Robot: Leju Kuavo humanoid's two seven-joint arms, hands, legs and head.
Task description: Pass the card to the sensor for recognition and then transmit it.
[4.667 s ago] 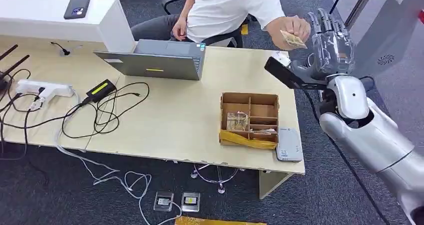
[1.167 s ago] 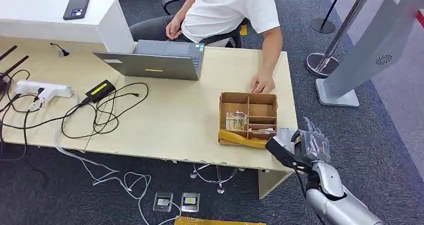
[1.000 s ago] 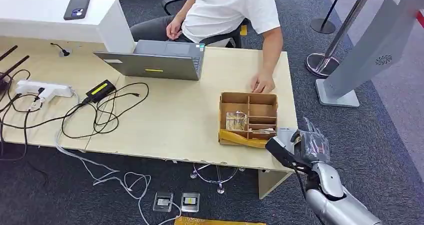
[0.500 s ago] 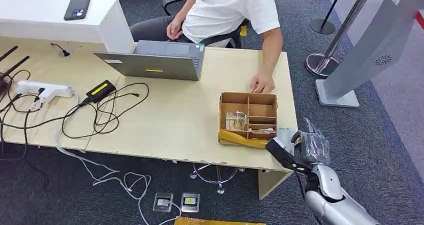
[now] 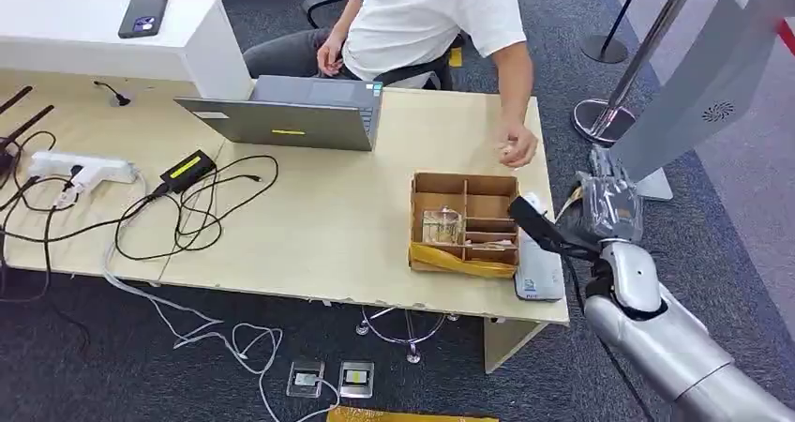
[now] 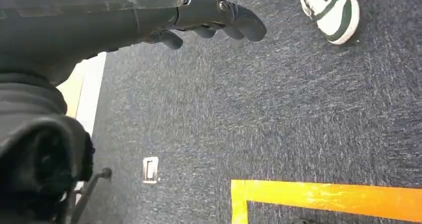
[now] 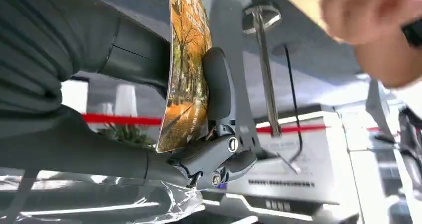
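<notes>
Orange and printed with an autumn street, the card (image 7: 186,64) stands pinched between the thumb and fingers (image 7: 218,84) of the right hand (image 5: 607,206), which we see raised beside the table's (image 5: 319,225) right edge. Just below and left of that hand lies the grey sensor (image 5: 538,270), against a cardboard box (image 5: 466,223). A person's hand (image 5: 517,146) hovers above the box's far corner. The left hand (image 6: 209,20) hangs over carpet, fingers loosely extended, holding nothing.
</notes>
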